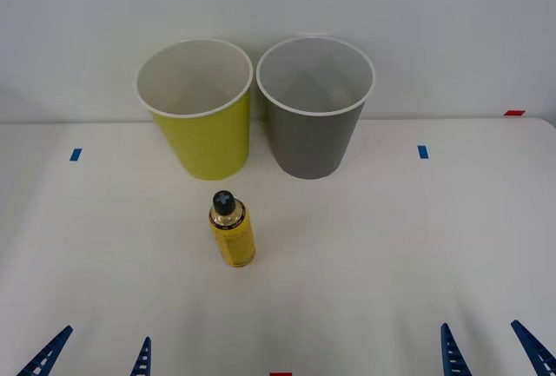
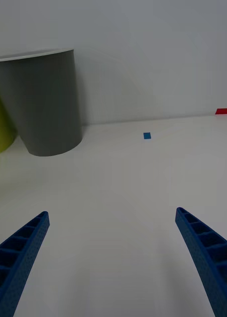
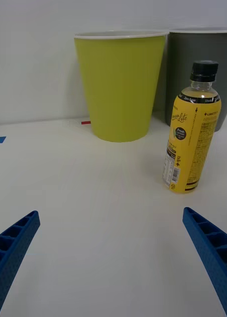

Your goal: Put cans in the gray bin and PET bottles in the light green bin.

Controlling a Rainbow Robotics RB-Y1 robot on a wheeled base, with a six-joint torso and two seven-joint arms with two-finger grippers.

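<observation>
The small yellow plastic bottle with black cap (image 1: pixel 232 230) is seen upright mid-table, just before the round lime bin (image 1: pixel 201 124) and round gray bin (image 1: pixel 314 120) set side by side at the white table's (image 1: pixel 417 246) far edge. The left gripper (image 1: pixel 91 354) and right gripper (image 1: pixel 495 350) are held spread and empty at the near edge.

The white surface (image 1: pixel 391 254) carries the light green bin (image 1: pixel 198 115) and the gray bin (image 1: pixel 313 115) side by side at upper centre, the upright PET bottle (image 1: pixel 231 230) below them at centre, and small blue tape marks (image 1: pixel 76 155) at mid-left and mid-right.
</observation>
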